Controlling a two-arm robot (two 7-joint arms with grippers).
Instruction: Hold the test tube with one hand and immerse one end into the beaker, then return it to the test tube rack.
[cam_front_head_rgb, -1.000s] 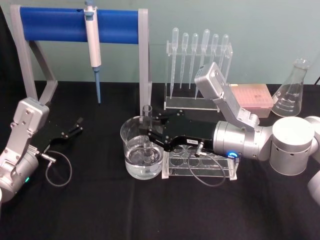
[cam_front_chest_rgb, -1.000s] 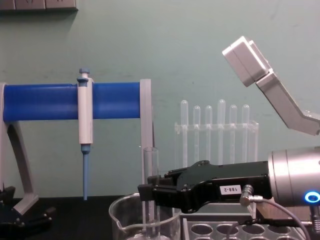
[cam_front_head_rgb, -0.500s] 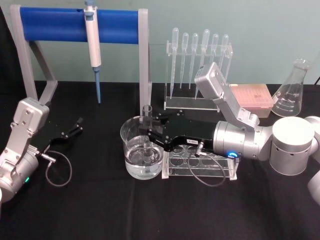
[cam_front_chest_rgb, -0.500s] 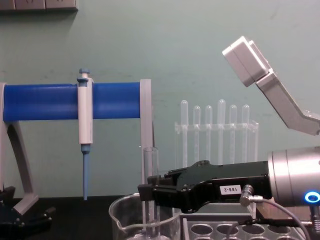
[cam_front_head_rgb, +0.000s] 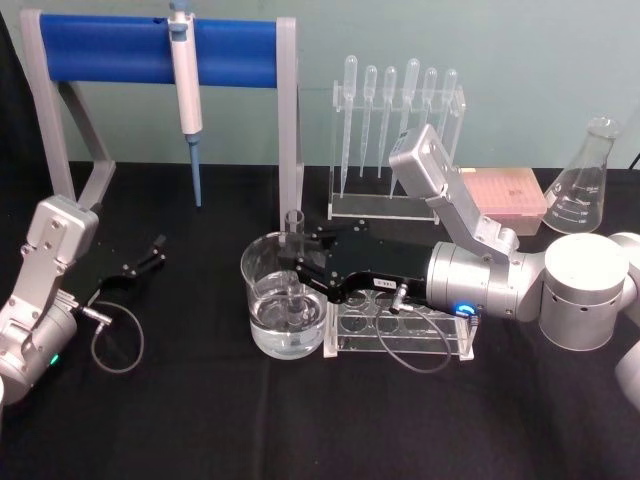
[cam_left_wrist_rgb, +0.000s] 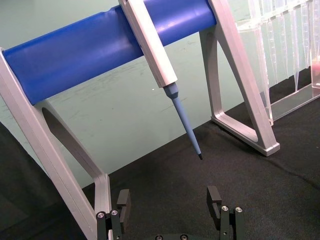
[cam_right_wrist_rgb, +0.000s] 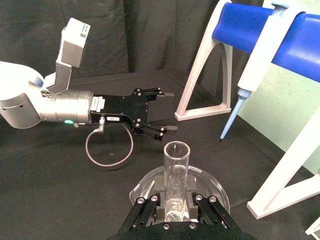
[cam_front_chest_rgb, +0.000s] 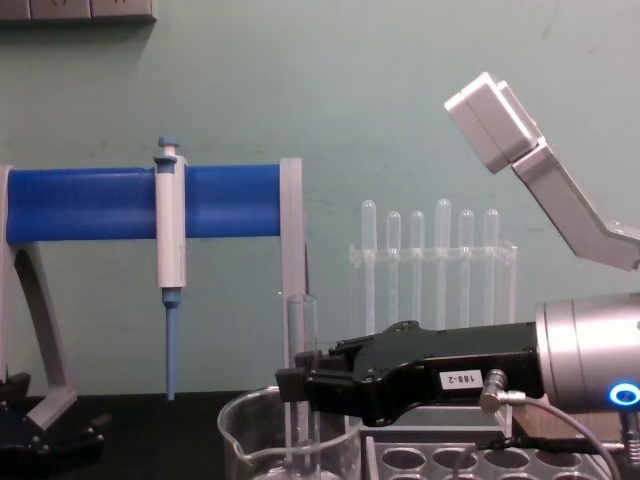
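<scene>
Right gripper (cam_front_head_rgb: 296, 262): reached leftward over the test tube rack (cam_front_head_rgb: 400, 335) to the beaker (cam_front_head_rgb: 262, 300); its jaws are pinched on the test tube (cam_front_head_rgb: 293, 232) at about mid-height.
Test tube: held upright – the open rim is seen above the jaws, and the lower end is lowered inside the beaker towards its rear wall. In the chest view the test tube (cam_front_chest_rgb: 300, 335) is seen passing down behind the beaker's rim (cam_front_chest_rgb: 240, 425).
Immersion: the rounded end is seen at the level of the clear liquid; how deep it sits cannot be told.
Right wrist view: the test tube (cam_right_wrist_rgb: 175, 172) is seen from above between the two black jaws, with the beaker (cam_right_wrist_rgb: 212, 187) under it.
Beaker: placed on the black worktop (cam_front_head_rgb: 200, 420), touching or just beside the left end of the test tube rack.
Test tube rack: clear, with round holes; it is partly covered by the right gripper's body.
Left gripper (cam_front_head_rgb: 152, 256): parked low on the left of the worktop, well apart from the beaker – its jaws are spread, with nothing between them (cam_left_wrist_rgb: 170, 200).
Behind: a white-and-blue pipettor (cam_front_head_rgb: 185, 75) is hung on a blue-barred stand (cam_front_head_rgb: 110, 48); plastic pipettes (cam_front_head_rgb: 398, 110) are stood in a clear rack; a pink tip box (cam_front_head_rgb: 505, 195) and an Erlenmeyer flask (cam_front_head_rgb: 585, 190) are placed at the right rear.
</scene>
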